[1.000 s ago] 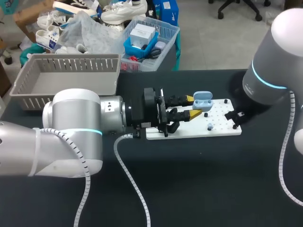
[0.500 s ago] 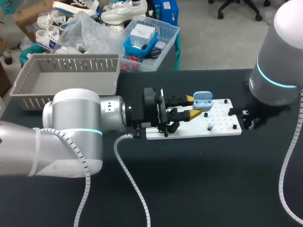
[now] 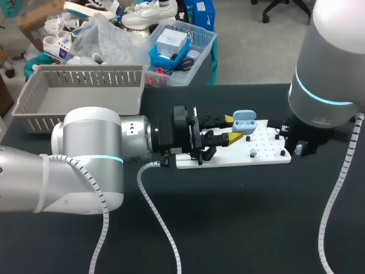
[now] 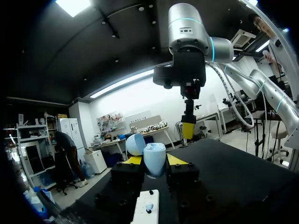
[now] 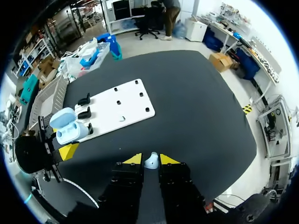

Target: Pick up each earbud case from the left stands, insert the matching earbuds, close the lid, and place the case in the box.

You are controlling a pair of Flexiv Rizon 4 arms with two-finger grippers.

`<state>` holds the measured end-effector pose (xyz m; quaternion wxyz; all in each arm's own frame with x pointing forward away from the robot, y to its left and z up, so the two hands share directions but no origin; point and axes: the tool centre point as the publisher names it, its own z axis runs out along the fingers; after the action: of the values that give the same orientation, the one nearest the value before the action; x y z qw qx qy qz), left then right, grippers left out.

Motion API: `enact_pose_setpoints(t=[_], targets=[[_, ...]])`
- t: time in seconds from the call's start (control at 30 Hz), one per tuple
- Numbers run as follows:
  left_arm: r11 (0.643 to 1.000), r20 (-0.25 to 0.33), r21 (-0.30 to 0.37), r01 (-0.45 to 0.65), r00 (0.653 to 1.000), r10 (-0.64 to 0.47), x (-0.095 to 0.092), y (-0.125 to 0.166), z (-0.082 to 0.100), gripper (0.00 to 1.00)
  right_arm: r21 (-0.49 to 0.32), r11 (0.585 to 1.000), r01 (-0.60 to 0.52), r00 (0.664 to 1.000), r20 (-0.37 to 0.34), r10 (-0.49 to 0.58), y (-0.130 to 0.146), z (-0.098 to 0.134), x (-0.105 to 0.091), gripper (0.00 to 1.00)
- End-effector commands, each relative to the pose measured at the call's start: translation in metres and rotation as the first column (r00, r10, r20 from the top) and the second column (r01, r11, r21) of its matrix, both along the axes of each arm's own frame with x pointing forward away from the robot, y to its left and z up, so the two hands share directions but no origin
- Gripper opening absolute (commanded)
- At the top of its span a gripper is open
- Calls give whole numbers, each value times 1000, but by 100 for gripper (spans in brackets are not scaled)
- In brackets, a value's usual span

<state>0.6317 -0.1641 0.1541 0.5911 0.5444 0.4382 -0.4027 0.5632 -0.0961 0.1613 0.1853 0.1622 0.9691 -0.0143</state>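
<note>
Head view: the pale blue earbud case, lid open, is clamped between the yellow tips of the left tool, over the far edge of the white stand plate, mid-surface. Right wrist view: the right tool is nearly closed, pinching a small white earbud off the plate's right end, well apart from the left tool. The grey box stands at the far-left corner.
</note>
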Motion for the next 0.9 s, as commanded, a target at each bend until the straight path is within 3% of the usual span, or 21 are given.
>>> enact_pose_setpoints(t=[0.03, 0.57, 0.9], targets=[[999, 7, -17, -47, 999, 47, -3, -1, -2, 0, 8, 999, 43, 999, 24, -43, 6, 9, -7, 0], [999, 7, -17, -47, 999, 47, -3, -1, -2, 0, 110, 981, 159, 979, 113, -172, 34, 49, 1, 0], [999, 7, -17, -47, 999, 47, -3, -1, -2, 0, 155, 968, 196, 970, 117, -215, 51, 59, 14, 0]])
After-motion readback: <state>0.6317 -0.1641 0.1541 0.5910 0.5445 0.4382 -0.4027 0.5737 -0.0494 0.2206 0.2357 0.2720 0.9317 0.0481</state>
